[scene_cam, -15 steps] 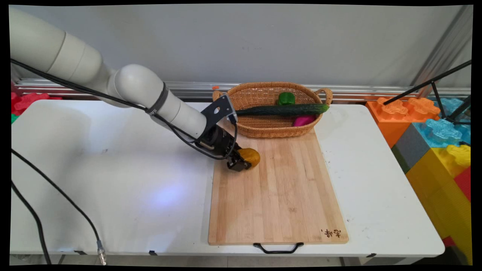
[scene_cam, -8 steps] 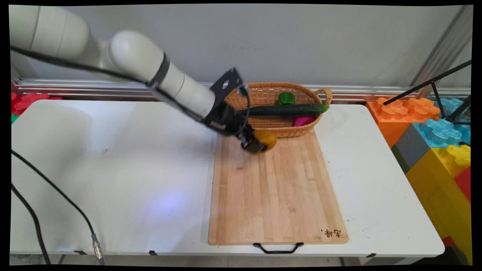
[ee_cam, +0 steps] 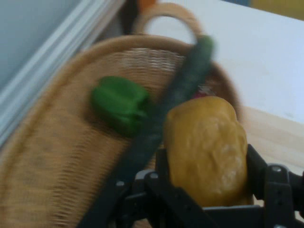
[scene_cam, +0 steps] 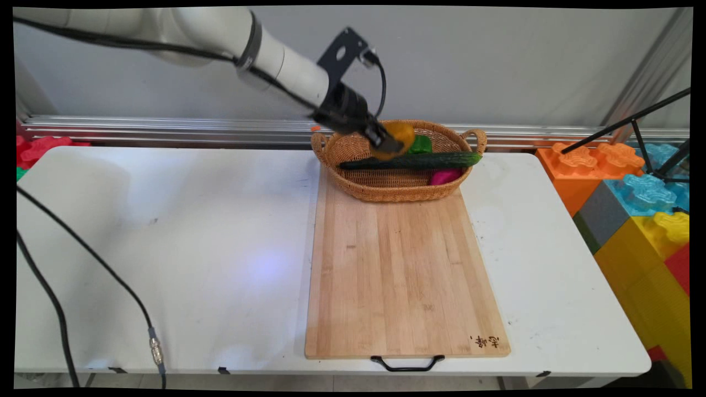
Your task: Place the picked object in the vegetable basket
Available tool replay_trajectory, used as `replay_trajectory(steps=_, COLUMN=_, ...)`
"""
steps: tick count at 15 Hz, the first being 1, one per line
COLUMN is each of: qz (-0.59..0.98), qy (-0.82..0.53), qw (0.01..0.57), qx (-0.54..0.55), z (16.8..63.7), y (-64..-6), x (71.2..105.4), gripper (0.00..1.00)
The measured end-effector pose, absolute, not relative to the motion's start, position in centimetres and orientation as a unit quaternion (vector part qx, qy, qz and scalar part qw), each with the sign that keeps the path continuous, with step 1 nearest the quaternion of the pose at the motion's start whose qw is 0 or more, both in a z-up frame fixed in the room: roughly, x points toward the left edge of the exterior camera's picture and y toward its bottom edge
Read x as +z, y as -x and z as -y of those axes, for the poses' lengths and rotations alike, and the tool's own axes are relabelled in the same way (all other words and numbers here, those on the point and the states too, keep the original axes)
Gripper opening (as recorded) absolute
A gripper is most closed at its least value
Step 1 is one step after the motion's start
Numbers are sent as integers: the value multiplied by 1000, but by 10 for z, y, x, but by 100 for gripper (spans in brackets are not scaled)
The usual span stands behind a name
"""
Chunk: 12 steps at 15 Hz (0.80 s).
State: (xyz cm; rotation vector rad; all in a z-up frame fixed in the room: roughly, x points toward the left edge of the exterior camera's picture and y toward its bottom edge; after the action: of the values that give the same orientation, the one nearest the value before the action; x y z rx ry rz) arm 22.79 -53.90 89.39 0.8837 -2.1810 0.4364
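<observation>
Basket (scene_cam: 386, 190) holds cucumber (scene_cam: 436, 161), green pepper (scene_cam: 422, 144), pink item (scene_cam: 444, 176).

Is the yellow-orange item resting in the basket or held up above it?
Held above it. The gripper is shut on the yellow-orange item, which hangs over the wicker basket, above the cucumber and green pepper.

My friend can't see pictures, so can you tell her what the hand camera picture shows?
The robot's black gripper holds a lumpy yellow-orange food above a woven basket. Inside the basket are a green pepper and a long dark cucumber lying across it.
</observation>
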Motion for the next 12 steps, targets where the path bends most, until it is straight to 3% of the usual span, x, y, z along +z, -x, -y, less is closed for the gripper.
replay_trajectory(steps=6, qz=825, qy=-396, qw=348, qx=205, z=598, y=-249, x=877, gripper=0)
replay_trajectory(steps=12, qz=816, qy=-434, qw=328, qx=197, z=631, y=-252, x=824, gripper=0)
